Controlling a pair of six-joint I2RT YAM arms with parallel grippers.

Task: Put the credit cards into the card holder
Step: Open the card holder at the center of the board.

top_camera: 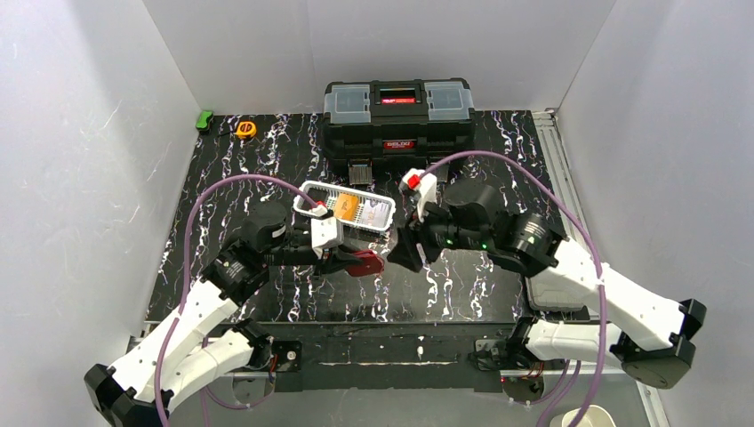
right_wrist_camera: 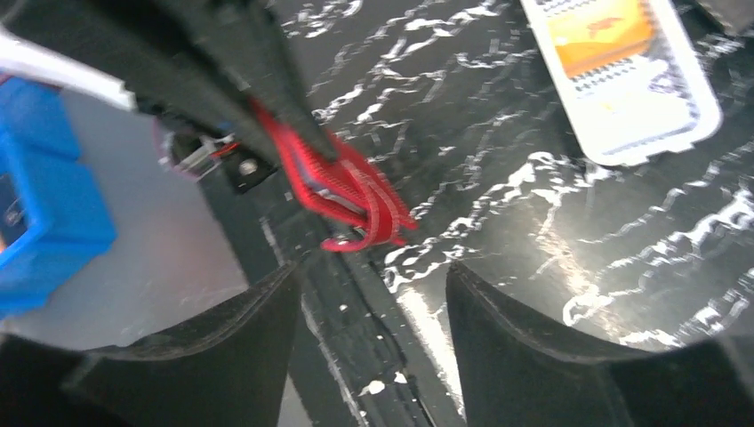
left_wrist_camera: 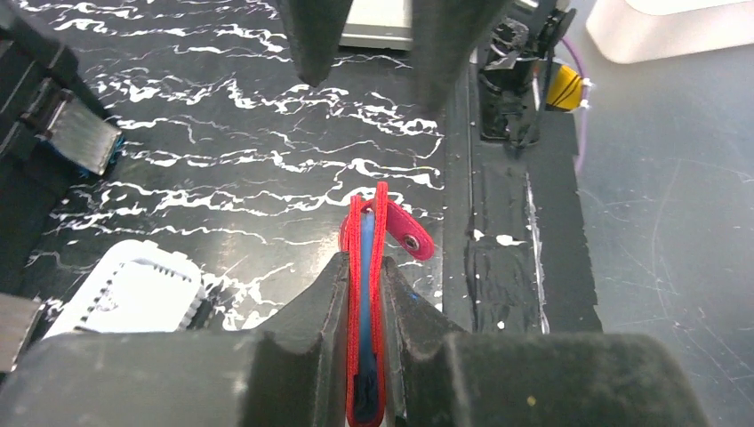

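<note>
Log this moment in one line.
left gripper: shut on red card holder | light blue card: in holder | right gripper: open, empty, facing holder | white mesh basket: orange card inside

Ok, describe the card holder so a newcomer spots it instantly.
Find the big black toolbox at the back of the table, then the white mesh basket before it. Just nearer, the left end effector pinches the card holder: a flat red wallet with a snap tab, unlike the white basket.

Over the bench the left claw grips the red card holder; right claw just at its 3 o'clock, white basket at 12 o'clock
</note>
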